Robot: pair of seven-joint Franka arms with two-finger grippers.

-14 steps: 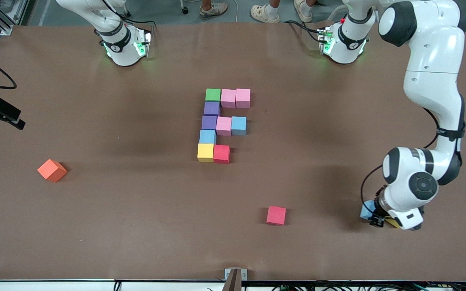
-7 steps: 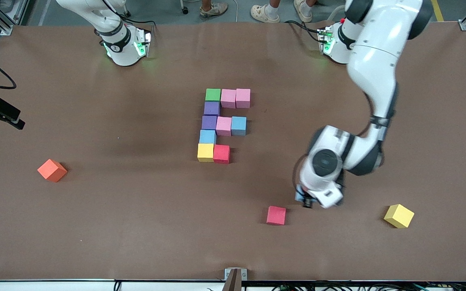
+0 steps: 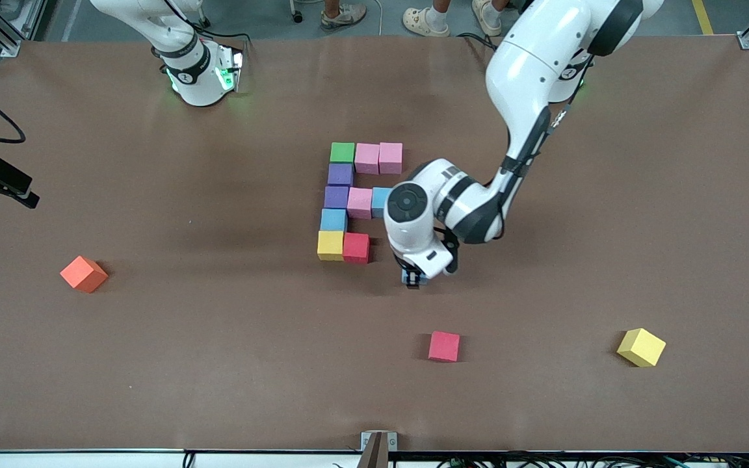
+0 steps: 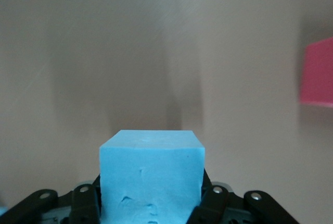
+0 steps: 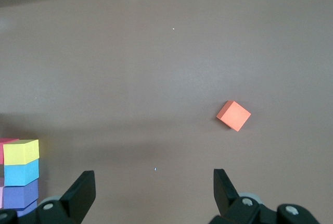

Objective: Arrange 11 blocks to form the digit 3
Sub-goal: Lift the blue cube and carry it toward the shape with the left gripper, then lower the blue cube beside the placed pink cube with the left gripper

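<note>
Left arm has swung in from its end of the table, carrying the last cube to the figure.
The left gripper (image 3: 415, 279), clamped on a light blue cube (image 4: 151, 174), now hangs beside the red cube (image 3: 355, 247) of the unfinished bar; the wrist view and the front view show the cube in the grip. The right gripper (image 5: 153, 190) waits, wide open.

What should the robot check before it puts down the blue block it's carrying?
1. Left pincer shut on light blue block: ok.
2. Spot beside the red block at the figure's nearest bar is free: ok.
3. Carried block lined up over that spot: not ok, it is off toward the left arm's end.
4. Right pincer open, waiting away from the figure: ok.
5. Loose red block and loose yellow block out of the way: ok.
</note>
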